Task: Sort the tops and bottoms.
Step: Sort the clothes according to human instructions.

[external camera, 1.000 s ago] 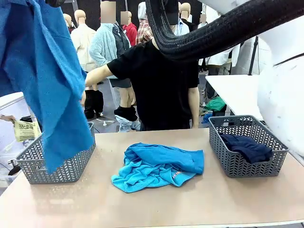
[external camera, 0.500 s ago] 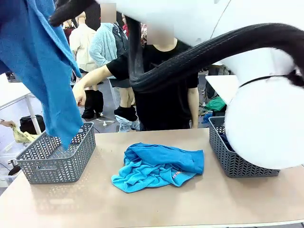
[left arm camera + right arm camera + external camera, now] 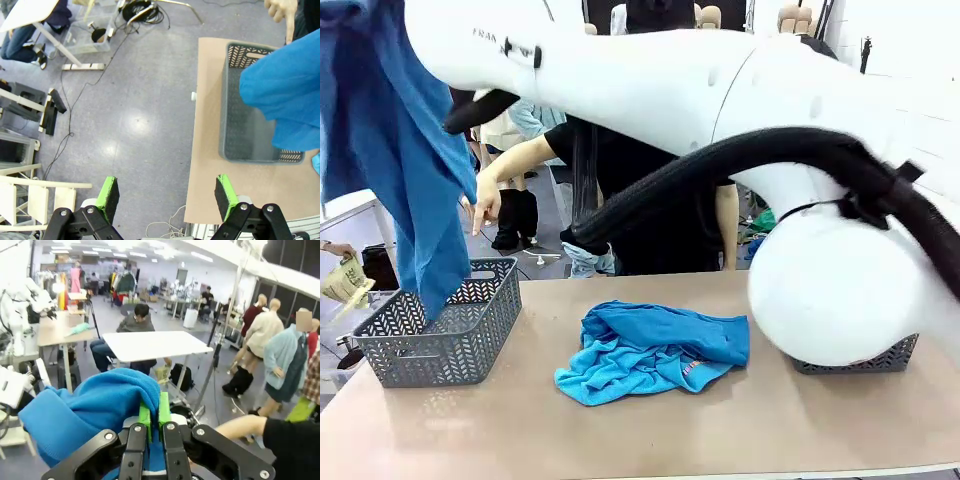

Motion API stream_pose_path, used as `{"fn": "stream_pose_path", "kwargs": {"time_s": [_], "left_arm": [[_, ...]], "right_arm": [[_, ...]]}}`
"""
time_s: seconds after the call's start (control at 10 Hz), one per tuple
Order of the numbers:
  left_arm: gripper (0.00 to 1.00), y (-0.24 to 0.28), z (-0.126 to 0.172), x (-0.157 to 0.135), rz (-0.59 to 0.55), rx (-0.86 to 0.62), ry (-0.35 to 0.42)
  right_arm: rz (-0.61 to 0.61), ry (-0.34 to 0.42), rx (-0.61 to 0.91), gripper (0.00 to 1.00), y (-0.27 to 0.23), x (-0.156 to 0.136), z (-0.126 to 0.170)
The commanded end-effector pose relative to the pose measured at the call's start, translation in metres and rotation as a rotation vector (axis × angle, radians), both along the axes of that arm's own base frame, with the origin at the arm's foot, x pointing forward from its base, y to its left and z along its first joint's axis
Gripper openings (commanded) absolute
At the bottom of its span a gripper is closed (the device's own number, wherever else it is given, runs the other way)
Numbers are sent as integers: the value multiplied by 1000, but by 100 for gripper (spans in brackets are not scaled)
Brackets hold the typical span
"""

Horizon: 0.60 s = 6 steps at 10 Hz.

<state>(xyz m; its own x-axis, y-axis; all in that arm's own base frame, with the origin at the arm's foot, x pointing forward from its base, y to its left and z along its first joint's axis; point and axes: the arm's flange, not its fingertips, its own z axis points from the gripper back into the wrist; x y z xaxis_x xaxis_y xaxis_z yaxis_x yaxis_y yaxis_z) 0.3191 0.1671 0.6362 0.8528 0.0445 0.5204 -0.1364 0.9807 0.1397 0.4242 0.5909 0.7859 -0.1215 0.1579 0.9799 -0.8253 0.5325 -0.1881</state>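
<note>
Blue top (image 3: 410,180) held high at upper left

The right claw (image 3: 154,415) is clamped on it, over the left basket (image 3: 440,340). More tops (image 3: 655,350) lie heaped mid-counter (image 3: 620,440) — bright blue, with a small label. The left claw (image 3: 167,195) gapes wide above grey floor (image 3: 125,125) strewn with cables. "FRAN" reads on the white arm (image 3: 620,70) — upper left.

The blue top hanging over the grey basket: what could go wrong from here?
1. The blue top, pinched in the right gripper, hangs long; in the left wrist view it overlaps the rim of the grey basket, so on release part may drape outside.
2. The person's hand points close beside the cloth; the arm could brush it.
</note>
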Motion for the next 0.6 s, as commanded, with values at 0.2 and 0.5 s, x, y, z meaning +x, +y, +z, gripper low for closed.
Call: {"fn": "stream_pose_path", "kwargs": {"time_s": [0.2,0.5], "left_arm": [[100,2,0,0,2,-5,-8],[100,2,0,0,2,-5,-8]], "right_arm": [[-14,220,-59,0,73,86,-17],[-56,378,-82,0,64,94,-90]]}}
